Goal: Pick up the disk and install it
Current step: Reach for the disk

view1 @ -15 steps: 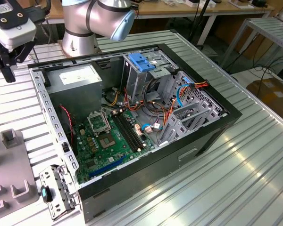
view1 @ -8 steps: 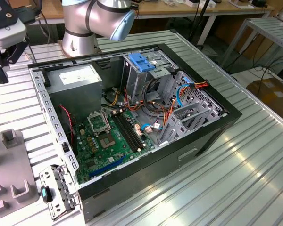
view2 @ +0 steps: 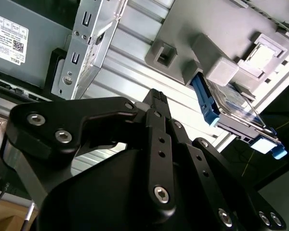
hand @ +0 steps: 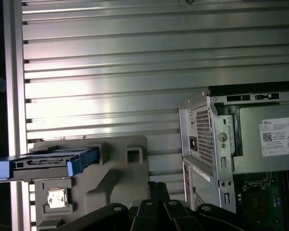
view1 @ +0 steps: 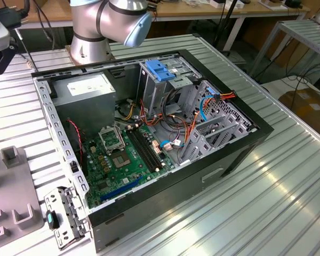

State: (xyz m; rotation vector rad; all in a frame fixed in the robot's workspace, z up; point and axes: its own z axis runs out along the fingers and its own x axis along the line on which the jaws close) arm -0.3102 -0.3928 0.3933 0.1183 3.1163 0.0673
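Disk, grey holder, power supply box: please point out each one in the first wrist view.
disk (hand: 38, 166), first wrist view, on its thin side edge.
grey holder (hand: 118, 185), first wrist view, on its bare flat face.
power supply box (hand: 248, 144), first wrist view, on bare metal beside the sticker.

place: lab | cues: open computer case (view1: 165, 205), ribbed aluminium table (view1: 266, 202), workbenches (view1: 197, 12)
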